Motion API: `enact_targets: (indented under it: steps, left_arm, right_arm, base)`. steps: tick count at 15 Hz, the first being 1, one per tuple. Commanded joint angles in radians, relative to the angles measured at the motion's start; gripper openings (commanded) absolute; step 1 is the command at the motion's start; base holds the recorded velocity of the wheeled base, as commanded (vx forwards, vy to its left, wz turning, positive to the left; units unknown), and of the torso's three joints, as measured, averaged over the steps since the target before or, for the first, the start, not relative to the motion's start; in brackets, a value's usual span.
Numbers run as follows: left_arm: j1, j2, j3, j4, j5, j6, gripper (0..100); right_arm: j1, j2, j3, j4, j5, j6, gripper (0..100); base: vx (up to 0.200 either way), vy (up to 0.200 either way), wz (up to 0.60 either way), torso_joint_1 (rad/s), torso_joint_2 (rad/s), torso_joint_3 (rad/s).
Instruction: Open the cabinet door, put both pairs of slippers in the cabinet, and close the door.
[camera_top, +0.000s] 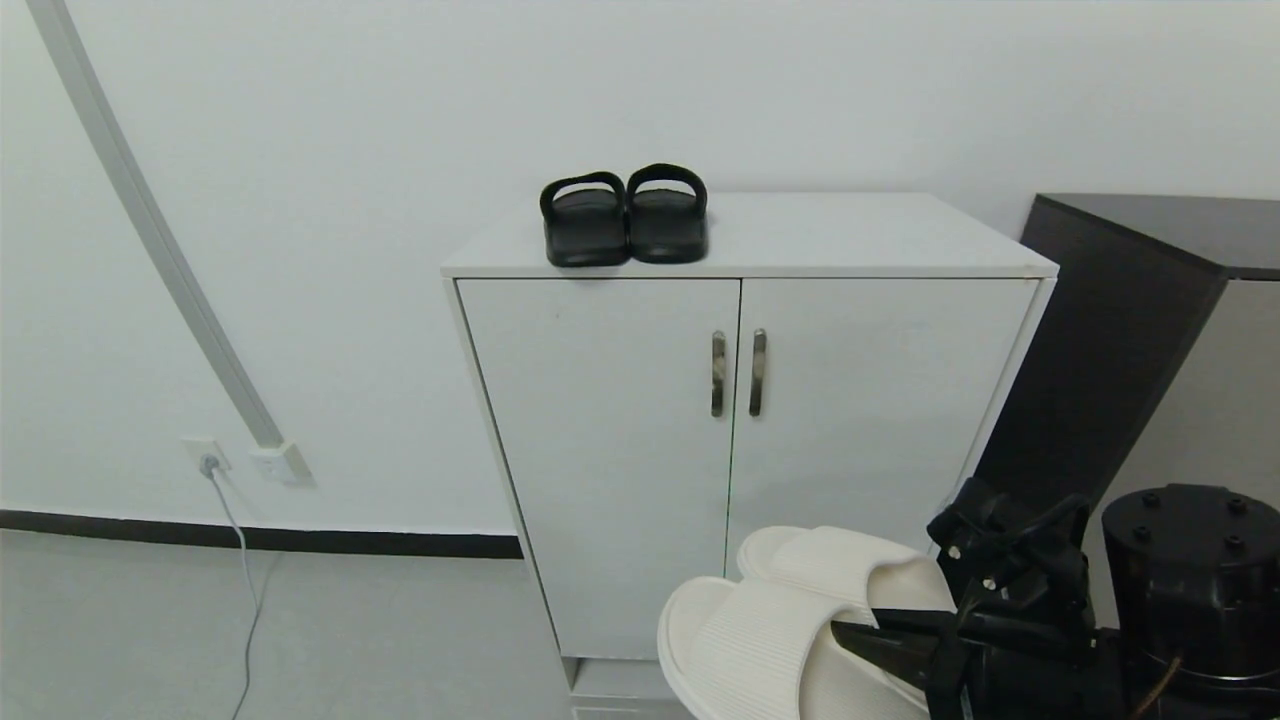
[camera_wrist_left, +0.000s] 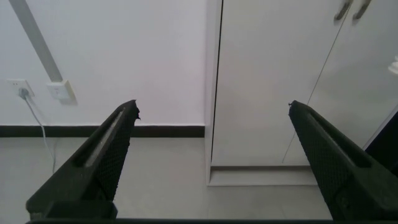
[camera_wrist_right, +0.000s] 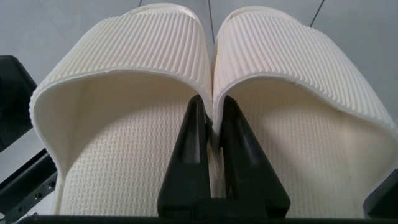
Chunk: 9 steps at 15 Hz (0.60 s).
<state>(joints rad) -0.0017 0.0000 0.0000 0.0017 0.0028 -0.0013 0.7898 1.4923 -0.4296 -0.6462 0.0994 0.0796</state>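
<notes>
While clamped, white slippers (camera_top: 780, 640) near shut cabinet (camera_top: 600, 450).

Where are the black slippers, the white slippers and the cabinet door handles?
black slippers (camera_top: 585, 218), head view, left one's footbed.
white slippers (camera_wrist_right: 155, 56), right wrist view, one ribbed strap.
door handles (camera_top: 718, 373), head view, left handle's middle.

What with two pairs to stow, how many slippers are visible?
4. Two black slippers sit side by side on the cabinet top; two cream slippers are clamped together in the right tool.

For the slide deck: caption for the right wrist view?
Right hand clamps the white slippers side by side, by their adjoining inner strap edges.
</notes>
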Motion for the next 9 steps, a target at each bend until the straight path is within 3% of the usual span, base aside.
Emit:
enact_targets:
  steps: [1,4,5,6,9]
  left_arm:
    - [0.0,0.002,0.0,0.0,0.0,0.0,100]
    - [0.0,0.002,0.0,0.0,-0.003,0.012,100]
    - [0.0,0.002,0.0,0.0,-0.023,0.05,100]
    - [0.0,0.002,0.0,0.0,-0.021,0.06,100]
    - [-0.003,0.017,0.0,0.001,-0.021,0.043,100]
  right_arm:
    - [-0.001,0.003,0.002,-0.001,0.002,0.0,0]
    - [-0.003,0.008,0.002,0.0,0.002,0.0,0]
    - [-0.004,0.009,0.006,-0.001,0.003,0.0,0]
    - [-0.004,0.008,0.008,-0.001,0.003,0.0,0]
    - [-0.004,0.003,0.011,-0.003,0.003,0.0,0]
  base:
    - [0.0,0.0,0.0,-0.124,0.46,0.339]
    - [0.0,0.0,0.0,-0.098,0.45,0.354]
    - [0.0,0.0,0.0,-0.066,0.45,0.373]
    - [0.0,0.0,0.0,-0.076,0.43,0.373]
    - [0.0,0.0,0.0,-0.033,0.45,0.403]
